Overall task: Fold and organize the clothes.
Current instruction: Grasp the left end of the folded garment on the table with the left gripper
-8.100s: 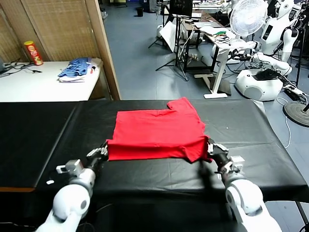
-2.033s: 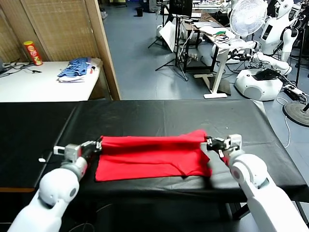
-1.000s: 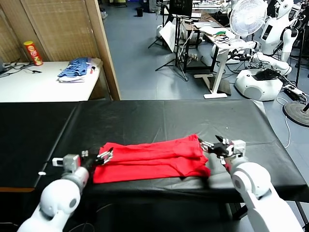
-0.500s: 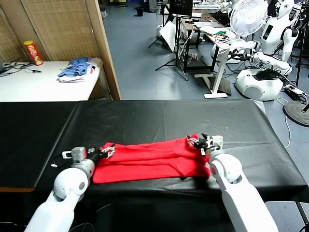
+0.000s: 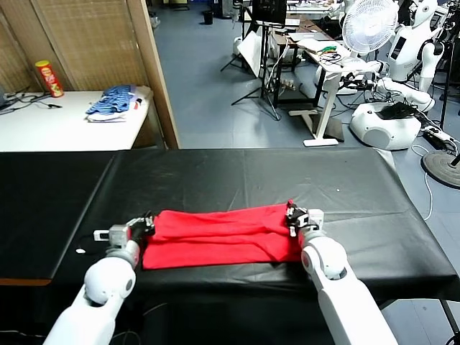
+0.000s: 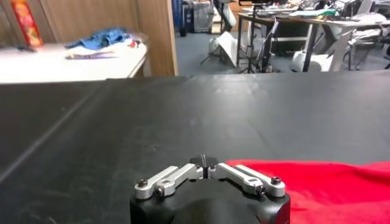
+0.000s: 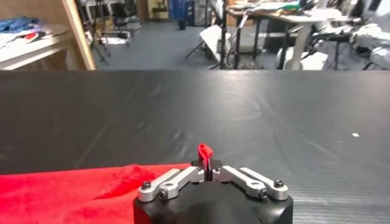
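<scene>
Here's the bright red cotton T-shirt (image 5: 219, 235), folded into a long flat band low in the centre of the head view, lying on the black cloth-covered tabletop (image 5: 215, 176) near its front edge. The left tool (image 5: 146, 224) sits at the band's left end, lower left of the frame, its white arm running down toward the bottom edge. In the left wrist view the left tool (image 6: 205, 163) has its fingers pressed together, and no cloth shows between the tips; the red fabric (image 6: 317, 185) lies just beside it in the lower right of that picture.

Over on the other side, the right tool (image 5: 292, 213) is at the band's right end, just right of centre in the head view, with its white arm dropping to the bottom edge. The right wrist view gives the clear look: the right tool (image 7: 205, 159) is closed with a small tuft of red cloth pinched upright between its tips, and the rest of the shirt (image 7: 67, 192) spreads across the lower left of that picture.

Up in the upper left of the head view, a white side table (image 5: 50, 122) carries a blue-and-white pile of clothes (image 5: 113, 101) and a red and yellow cylindrical can (image 5: 49, 77). A white pedestal fan (image 5: 369, 25) stands at the upper right
</scene>
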Controlling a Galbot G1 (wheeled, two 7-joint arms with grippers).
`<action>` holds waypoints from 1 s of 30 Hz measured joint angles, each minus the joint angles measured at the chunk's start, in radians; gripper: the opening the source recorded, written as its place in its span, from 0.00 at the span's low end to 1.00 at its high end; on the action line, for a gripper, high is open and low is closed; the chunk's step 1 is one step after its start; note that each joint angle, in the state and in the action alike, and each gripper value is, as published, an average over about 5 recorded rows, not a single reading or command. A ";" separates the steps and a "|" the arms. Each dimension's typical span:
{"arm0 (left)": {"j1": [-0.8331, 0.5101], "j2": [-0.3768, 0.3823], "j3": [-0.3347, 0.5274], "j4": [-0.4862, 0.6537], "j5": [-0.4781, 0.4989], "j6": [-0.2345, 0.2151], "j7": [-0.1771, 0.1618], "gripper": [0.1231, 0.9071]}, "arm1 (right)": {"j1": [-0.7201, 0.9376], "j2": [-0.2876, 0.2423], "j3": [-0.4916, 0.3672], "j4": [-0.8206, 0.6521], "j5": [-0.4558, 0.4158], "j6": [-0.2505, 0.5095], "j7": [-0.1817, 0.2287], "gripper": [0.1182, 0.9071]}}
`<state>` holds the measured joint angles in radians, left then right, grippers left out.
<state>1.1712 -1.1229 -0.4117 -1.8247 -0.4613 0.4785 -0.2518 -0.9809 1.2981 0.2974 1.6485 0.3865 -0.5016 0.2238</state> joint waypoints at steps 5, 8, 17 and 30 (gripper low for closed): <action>0.002 -0.007 -0.013 -0.003 -0.019 0.008 -0.005 0.00 | -0.018 0.001 0.004 0.015 -0.039 0.020 0.006 0.02; 0.006 -0.009 -0.023 -0.011 -0.032 0.015 -0.010 0.00 | -0.030 -0.003 0.009 0.030 -0.053 0.029 -0.003 0.02; 0.054 -0.005 -0.070 -0.074 -0.150 0.000 -0.008 0.44 | -0.082 -0.039 0.059 0.133 -0.051 0.051 -0.063 0.44; 0.197 -0.051 -0.133 -0.155 -0.260 -0.020 0.046 0.86 | -0.186 -0.070 0.132 0.326 -0.018 0.045 -0.063 0.86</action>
<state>1.3682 -1.1736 -0.5443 -1.9801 -0.7213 0.4583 -0.2055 -1.1664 1.2280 0.4298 1.9748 0.3688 -0.4564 0.1605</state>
